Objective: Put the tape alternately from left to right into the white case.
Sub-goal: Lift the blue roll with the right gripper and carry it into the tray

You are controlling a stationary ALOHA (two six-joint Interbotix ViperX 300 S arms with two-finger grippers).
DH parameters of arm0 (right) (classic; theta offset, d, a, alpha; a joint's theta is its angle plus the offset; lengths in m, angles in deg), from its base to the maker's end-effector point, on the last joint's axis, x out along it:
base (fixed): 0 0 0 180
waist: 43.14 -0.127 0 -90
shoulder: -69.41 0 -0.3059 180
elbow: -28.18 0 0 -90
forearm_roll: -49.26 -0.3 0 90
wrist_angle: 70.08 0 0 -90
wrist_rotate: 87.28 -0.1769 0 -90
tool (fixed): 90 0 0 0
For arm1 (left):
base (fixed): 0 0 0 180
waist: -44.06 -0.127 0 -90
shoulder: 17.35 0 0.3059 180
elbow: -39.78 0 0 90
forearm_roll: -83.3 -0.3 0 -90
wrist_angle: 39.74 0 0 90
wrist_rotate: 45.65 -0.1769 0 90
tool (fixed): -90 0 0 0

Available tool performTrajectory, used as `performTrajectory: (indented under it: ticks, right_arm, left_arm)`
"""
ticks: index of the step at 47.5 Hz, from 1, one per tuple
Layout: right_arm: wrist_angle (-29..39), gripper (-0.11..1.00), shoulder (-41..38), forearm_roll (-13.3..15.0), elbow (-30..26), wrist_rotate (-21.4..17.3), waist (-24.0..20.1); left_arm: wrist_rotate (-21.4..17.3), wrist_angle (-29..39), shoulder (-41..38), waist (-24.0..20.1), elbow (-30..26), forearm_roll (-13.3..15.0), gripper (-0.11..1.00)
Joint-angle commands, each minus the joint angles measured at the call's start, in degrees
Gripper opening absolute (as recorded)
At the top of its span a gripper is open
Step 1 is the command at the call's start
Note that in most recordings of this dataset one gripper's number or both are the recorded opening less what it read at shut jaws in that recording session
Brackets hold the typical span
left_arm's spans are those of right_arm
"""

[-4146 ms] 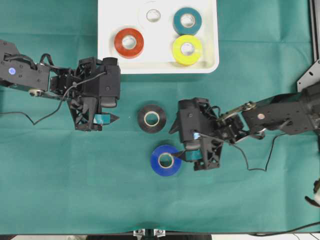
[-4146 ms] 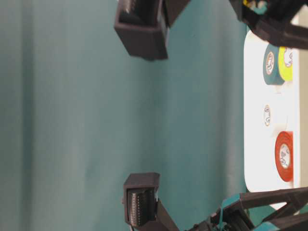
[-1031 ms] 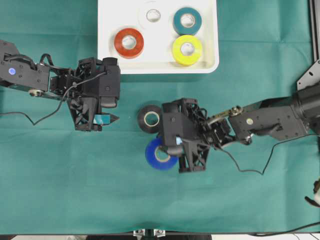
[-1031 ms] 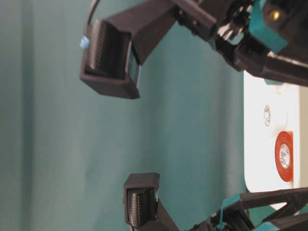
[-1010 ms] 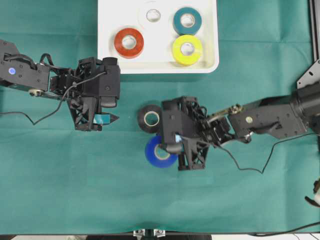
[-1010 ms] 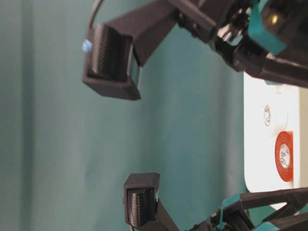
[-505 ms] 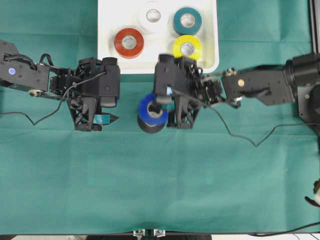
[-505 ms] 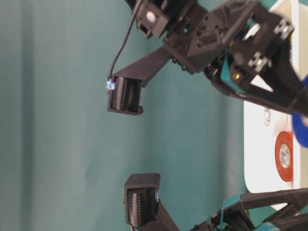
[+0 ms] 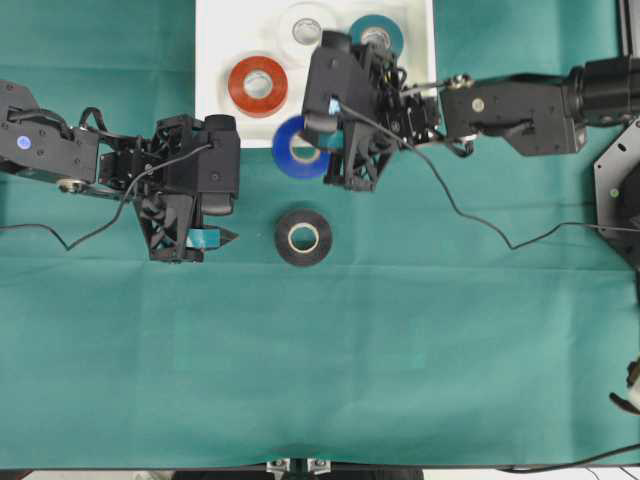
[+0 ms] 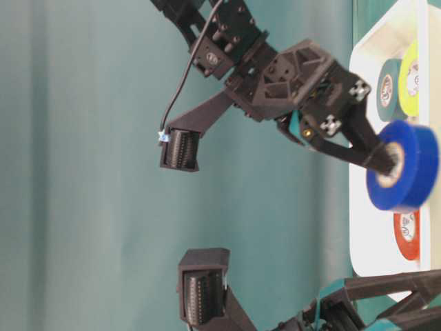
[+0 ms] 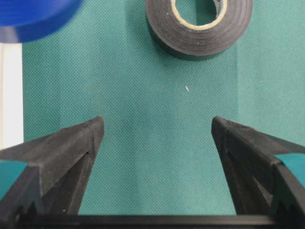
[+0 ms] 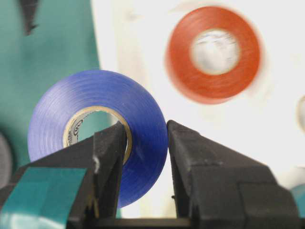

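The blue tape (image 9: 297,150) hangs in the air over the front rim of the white case (image 9: 215,105), and my right gripper (image 9: 325,152) is shut on it. One finger passes through the core and the other presses the outer wall (image 12: 144,129). In the case lie a red-orange roll (image 9: 257,85), a white roll (image 9: 303,28) and a teal roll (image 9: 378,30). The right arm covers the yellow roll from overhead, but it shows in the table-level view (image 10: 412,76). The black tape (image 9: 303,237) lies flat on the cloth. My left gripper (image 11: 156,121) stands open and empty to its left.
A green cloth covers the table. The right arm stretches across the case's right half, with its cable trailing over the cloth (image 9: 480,225). A metal bracket (image 9: 620,190) stands at the right edge.
My right gripper has lifted the blue tape off the cloth and carried it past the black roll to the case's front rim. The left arm has not moved.
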Motion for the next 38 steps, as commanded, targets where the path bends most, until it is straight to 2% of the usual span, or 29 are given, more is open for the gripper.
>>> performTrajectory:
  ticks: [1,8,22,38]
  right_arm:
    - [-0.2,0.27,1.8,1.3,-1.7,0.0,1.4]
    - [-0.2,0.27,1.8,2.7,-1.5,0.0,4.1]
    - [-0.3,0.27,1.5,3.8,-1.0,0.1,8.5]
    - [-0.4,0.27,0.1,3.9,-0.7,0.1,9.0]
  left_arm:
    - [0.0,-0.4,1.5,0.2,0.5,0.1,0.75]
    - [0.0,-0.4,1.5,0.2,0.5,0.1,0.75]
    - [0.0,-0.4,1.3,0.2,0.4,0.1,0.75]
    - [-0.1,-0.4,1.5,0.2,0.4,0.1,0.75]
